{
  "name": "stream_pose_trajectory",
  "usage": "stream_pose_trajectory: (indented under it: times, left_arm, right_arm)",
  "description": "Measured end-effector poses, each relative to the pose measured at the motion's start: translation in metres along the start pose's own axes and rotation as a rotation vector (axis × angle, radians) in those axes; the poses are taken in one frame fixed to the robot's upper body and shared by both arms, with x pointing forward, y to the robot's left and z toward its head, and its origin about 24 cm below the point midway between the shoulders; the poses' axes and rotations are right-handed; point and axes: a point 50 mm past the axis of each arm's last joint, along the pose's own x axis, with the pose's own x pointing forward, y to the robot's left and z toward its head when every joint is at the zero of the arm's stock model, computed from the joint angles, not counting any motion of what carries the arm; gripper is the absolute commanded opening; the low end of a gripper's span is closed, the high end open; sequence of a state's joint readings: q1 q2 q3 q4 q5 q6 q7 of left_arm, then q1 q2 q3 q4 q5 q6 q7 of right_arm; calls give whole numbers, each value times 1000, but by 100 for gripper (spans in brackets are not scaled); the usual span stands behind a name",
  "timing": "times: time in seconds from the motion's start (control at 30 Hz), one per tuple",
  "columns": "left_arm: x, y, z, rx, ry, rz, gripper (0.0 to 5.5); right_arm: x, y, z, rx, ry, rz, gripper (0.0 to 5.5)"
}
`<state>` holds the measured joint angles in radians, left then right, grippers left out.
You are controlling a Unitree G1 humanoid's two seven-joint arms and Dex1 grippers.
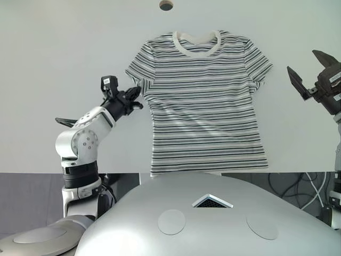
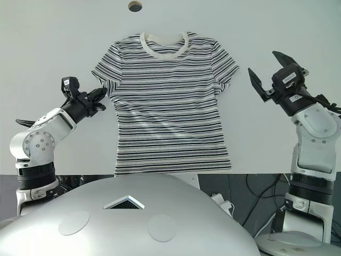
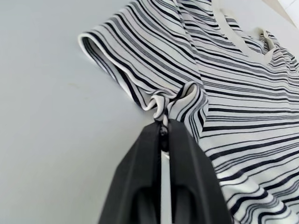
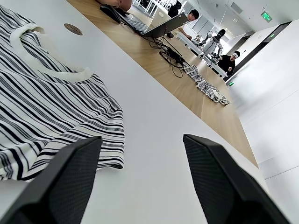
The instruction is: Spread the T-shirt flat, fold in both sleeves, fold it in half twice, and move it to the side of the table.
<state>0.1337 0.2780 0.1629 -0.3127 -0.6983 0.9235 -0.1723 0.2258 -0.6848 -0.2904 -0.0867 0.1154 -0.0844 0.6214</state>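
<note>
A striped T-shirt (image 1: 205, 101) with a cream collar lies spread flat on the white table (image 1: 53, 64), hem toward me. My left gripper (image 1: 137, 100) is at the underarm of the shirt's left sleeve (image 1: 140, 66), shut on a pinch of the fabric (image 3: 164, 105), with the black fingers (image 3: 184, 154) pressed together. My right gripper (image 2: 272, 74) hovers open above the table, a little to the right of the right sleeve (image 2: 225, 66), with nothing between its fingers (image 4: 70, 182).
A round grommet hole (image 1: 166, 5) sits in the table beyond the collar. Bare table surface extends left and right of the shirt. Cables (image 2: 256, 197) hang below the table's front edge on the right.
</note>
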Motion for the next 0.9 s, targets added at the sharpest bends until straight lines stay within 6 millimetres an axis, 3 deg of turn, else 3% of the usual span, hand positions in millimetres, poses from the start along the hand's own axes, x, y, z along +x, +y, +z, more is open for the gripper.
stream_pose_trajectory:
  times: [0.2,0.43,0.63,0.9]
  left_arm:
    - [-2,-3,4,29,-42,-11,4]
    - [-6,-25,6,254,-100,-88,4]
    - [-1,-45,-8,533,-44,-175,4]
    - [6,-42,-12,744,-2,-179,4]
  right_arm:
    - [0,5,-2,12,0,8,328]
    - [1,10,-4,20,2,12,328]
    - [4,15,-5,8,11,20,328]
    - [8,23,-6,23,8,22,328]
